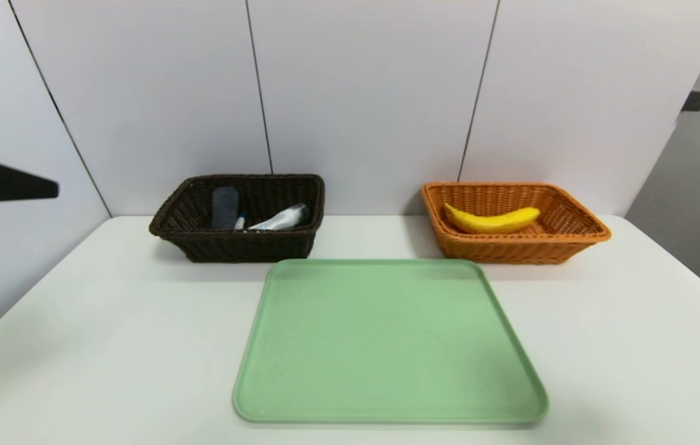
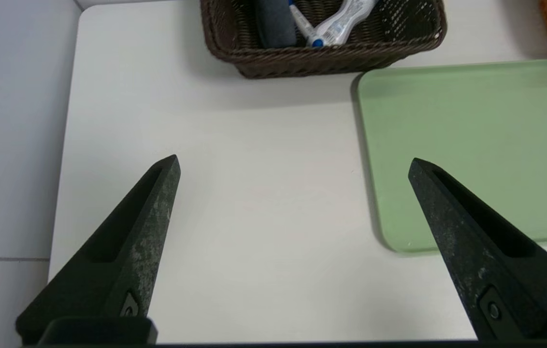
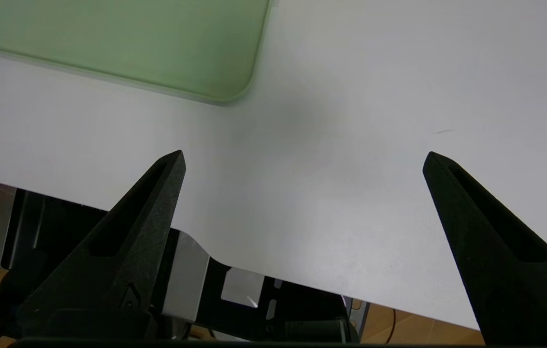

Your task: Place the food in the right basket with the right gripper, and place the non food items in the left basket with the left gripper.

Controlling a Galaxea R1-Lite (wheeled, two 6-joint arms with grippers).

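With the sorting apparently done, draw the empty, wide-spread black pointed left gripper [image 2: 295, 157] back from nine o'clock, clear of the dark brown woven basket [image 1: 251, 247] at eleven; the likewise wide black right gripper [image 3: 305, 153] can wait near four. Count: one curved yellow banana [image 1: 495, 221] in the orange woven basket [image 1: 511, 250] at one o'clock; one dark grey rolled cloth [image 1: 225, 207], one blue-capped white marker [image 1: 240, 221], one whitish bottle [image 1: 285, 218] in the brown.

Head view: high, facing forward-down; wrist views nearer, facing down (all three share green tray [image 1: 390, 340]).
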